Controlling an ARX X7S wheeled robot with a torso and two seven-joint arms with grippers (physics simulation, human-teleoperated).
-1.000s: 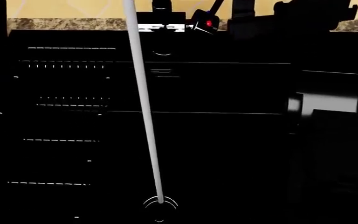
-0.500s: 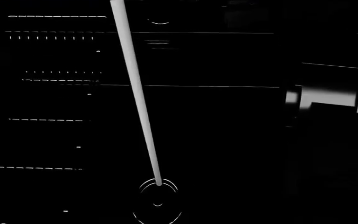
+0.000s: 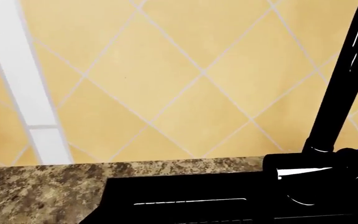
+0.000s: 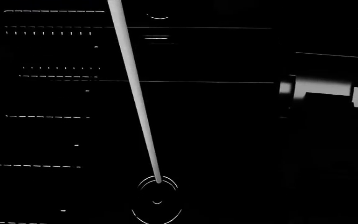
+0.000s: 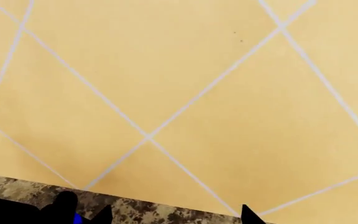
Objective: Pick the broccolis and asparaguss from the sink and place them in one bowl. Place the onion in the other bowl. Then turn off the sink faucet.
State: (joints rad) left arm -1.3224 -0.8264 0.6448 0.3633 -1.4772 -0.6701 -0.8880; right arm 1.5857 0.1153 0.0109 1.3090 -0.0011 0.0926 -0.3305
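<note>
yellow tiled wall (image 5: 185,84), speckled countertop (image 5: 141,210)

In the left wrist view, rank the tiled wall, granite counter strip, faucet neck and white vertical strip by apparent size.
1. Tiled wall, fills most of the view.
2. Granite counter.
3. White vertical strip and faucet neck: similar, and the faucet sits nearer the camera, so unranked.

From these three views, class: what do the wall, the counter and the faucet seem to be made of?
Wall: looks like ceramic tile, matte yellow, with pale grout lines crossing diagonally. Counter: probably granite or a stone look-alike, judging by its brown and grey speckle. Faucet: likely metal or plastic with a glossy black finish, given the sharp white highlights along its neck; being a render, the look leaves that open.
</note>
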